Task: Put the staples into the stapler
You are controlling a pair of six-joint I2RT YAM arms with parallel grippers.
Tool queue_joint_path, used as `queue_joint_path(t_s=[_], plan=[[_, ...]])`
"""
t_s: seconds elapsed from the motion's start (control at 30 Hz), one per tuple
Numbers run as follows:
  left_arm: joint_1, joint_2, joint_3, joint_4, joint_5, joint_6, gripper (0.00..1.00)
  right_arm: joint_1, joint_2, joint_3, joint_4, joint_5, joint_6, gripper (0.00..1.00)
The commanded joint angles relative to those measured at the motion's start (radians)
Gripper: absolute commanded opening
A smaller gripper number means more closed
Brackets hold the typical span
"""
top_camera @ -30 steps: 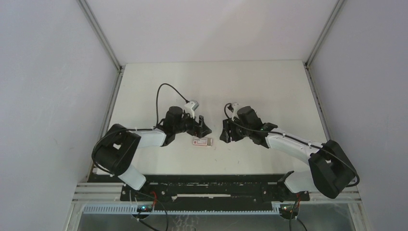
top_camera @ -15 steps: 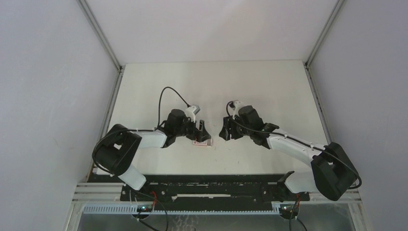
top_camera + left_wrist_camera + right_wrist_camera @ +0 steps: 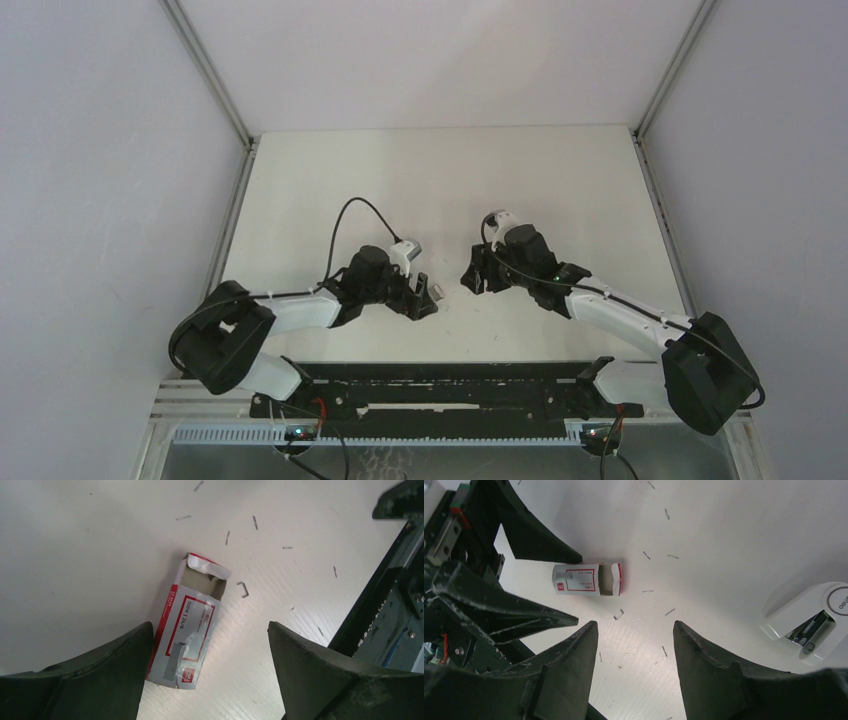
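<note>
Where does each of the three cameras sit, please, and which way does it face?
Top external: above and behind the bases, looking down on the table; left arm, right arm, left gripper and right gripper all show.
Left wrist: on the left arm, looking down at the staple box and loose staples; left fingers frame the bottom.
Right wrist: on the right arm, looking down and toward the left arm, with the stapler at the right edge; right fingers below, left gripper at left.
Shared: both wrist views show the staple box.
</note>
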Motion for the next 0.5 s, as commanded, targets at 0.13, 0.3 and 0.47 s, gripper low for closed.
queue_joint_path(t_s=[0.13, 0.3, 0.47], plan=[[-0.079, -0.101, -0.020, -0.079, -0.195, 0.100, 0.88, -0.002, -0.005, -0.005, 0.048, 0.000, 0.047, 0.54], [-0.113, -0.117, -0.021, -0.099, -0.280, 0.136, 0.84, 0.000, 0.045, 0.001, 0.078, -0.043, 0.073, 0.49], [-0.156, -0.094, 0.001, -0.111, -0.308, 0.167, 0.81, 0.016, 0.139, 0.045, 0.083, -0.073, 0.085, 0.42]])
